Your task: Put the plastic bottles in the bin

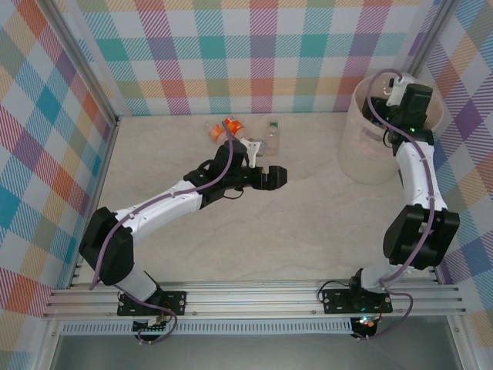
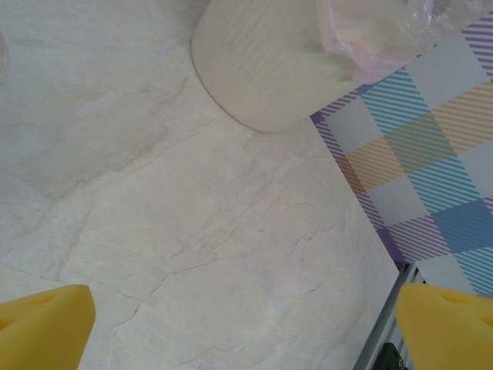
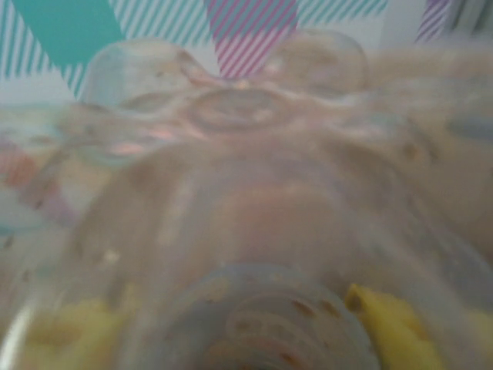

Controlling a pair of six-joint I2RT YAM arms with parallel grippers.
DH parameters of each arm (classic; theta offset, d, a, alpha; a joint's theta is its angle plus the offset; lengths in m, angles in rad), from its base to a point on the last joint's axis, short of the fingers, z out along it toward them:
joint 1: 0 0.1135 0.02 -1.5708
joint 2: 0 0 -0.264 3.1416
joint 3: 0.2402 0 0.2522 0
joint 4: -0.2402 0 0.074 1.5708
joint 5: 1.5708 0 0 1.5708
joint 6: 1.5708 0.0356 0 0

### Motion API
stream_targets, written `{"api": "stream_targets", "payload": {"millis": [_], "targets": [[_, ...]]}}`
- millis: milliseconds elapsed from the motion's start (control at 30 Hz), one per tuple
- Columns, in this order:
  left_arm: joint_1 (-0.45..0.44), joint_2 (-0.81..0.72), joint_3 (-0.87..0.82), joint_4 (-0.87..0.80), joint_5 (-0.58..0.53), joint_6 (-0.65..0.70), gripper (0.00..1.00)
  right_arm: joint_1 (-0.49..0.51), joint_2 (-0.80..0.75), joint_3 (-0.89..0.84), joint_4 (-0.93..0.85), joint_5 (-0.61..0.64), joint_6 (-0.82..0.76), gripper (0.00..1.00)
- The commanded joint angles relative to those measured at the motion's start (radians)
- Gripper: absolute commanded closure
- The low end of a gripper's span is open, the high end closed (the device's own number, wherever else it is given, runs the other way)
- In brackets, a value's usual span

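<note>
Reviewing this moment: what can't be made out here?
Bin contents: top view, the right arm covers much of its mouth.
Clear bottle in the right hand: right wrist view, too close and blurred to read label or cap.
Bottles by the far wall: top view, too small to read the labels.

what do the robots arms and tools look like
The left arm and the right arm both have white links and black joint housings, with a lilac cable looping along each. The left tool is black; its fingers are yellow.
</note>
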Motion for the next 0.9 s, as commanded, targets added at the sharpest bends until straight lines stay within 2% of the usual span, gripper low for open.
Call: {"api": "stream_targets", "payload": {"millis": [0,133,300,467,667,867], "targets": [[-0.007,0.004,0.021,-0.007,-0.014,-0.012,0.00,0.003,0.008,0.043,-0.098,-0.080,-0.038,0.27],[-0.006,0.009,0.022,-0.008,-0.015,-0.013,0.00,0.002,-0.013,0.076,-0.107,-0.092,-0.021,0.15],[-0.006,0.021,0.024,-0.007,-0.013,-0.017,0.00,0.003,-0.049,0.113,-0.104,-0.088,0.033,0.09],[-0.006,0.025,0.025,-0.011,-0.021,-0.018,0.00,0.003,-0.073,0.119,-0.100,-0.079,0.094,0.05],[-0.006,0.025,0.025,-0.026,-0.054,-0.020,0.00,0.002,-0.087,0.130,-0.110,-0.163,0.118,0.03],[-0.006,0.042,0.034,-0.027,-0.056,-0.029,0.00,0.003,-0.050,0.219,-0.188,-0.239,0.128,0.01]]}}
